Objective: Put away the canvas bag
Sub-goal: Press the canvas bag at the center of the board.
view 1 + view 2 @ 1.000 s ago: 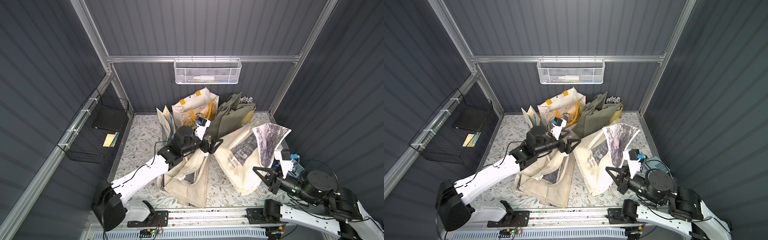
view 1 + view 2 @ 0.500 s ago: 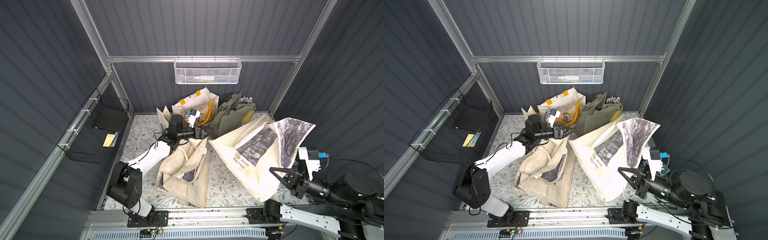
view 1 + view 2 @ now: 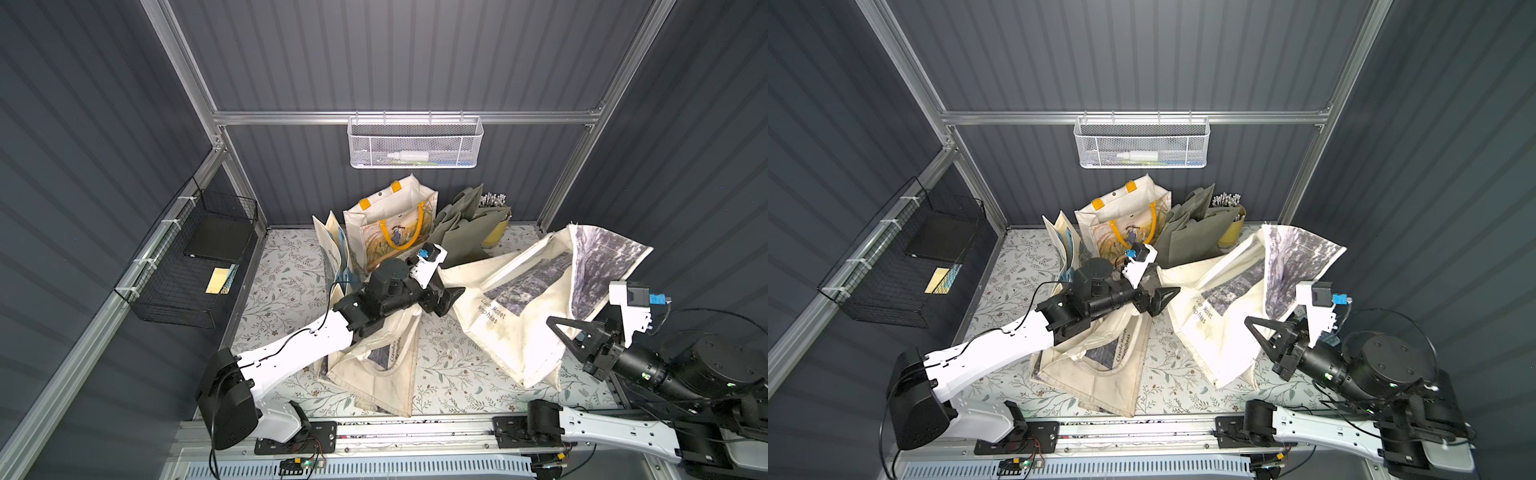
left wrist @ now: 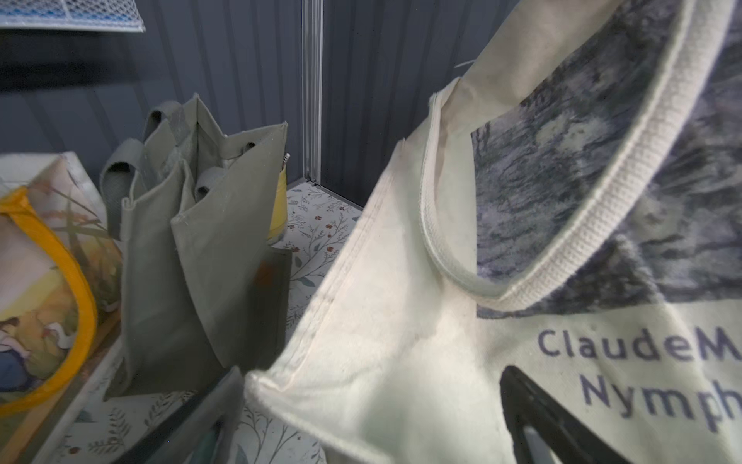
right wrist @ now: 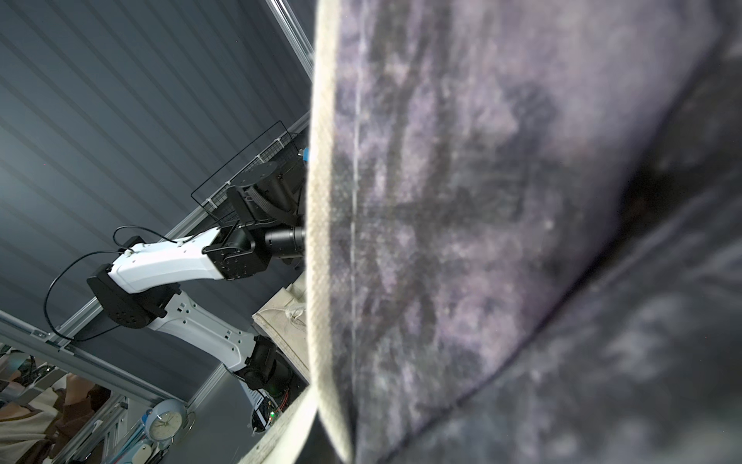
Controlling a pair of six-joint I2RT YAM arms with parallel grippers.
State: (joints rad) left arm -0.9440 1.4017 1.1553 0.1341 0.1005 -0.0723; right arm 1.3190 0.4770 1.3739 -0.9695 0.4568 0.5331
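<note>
The canvas bag (image 3: 511, 328) (image 3: 1221, 332), cream with a grey-violet Monet print, hangs spread at the right. My right gripper (image 3: 561, 328) (image 3: 1260, 332) is shut on its right side, and the fabric (image 5: 482, 241) fills the right wrist view. My left gripper (image 3: 446, 299) (image 3: 1163, 299) is open at the bag's left corner. In the left wrist view that corner (image 4: 361, 381) lies between the spread fingers (image 4: 534, 413). A second, similar bag (image 3: 374, 374) lies crumpled on the floor under the left arm.
At the back stand a yellow-handled tote (image 3: 390, 224), a thin cream bag (image 3: 332, 245), olive green bags (image 3: 461, 232) and a yellow container (image 3: 496, 232). A white mesh basket (image 3: 415, 143) hangs on the back rail. A black wire basket (image 3: 195, 266) is on the left wall.
My right gripper has drawn the canvas bag up and to the right, spreading it wider. The left arm swung back toward the totes, then came forward to the bag's left corner.
</note>
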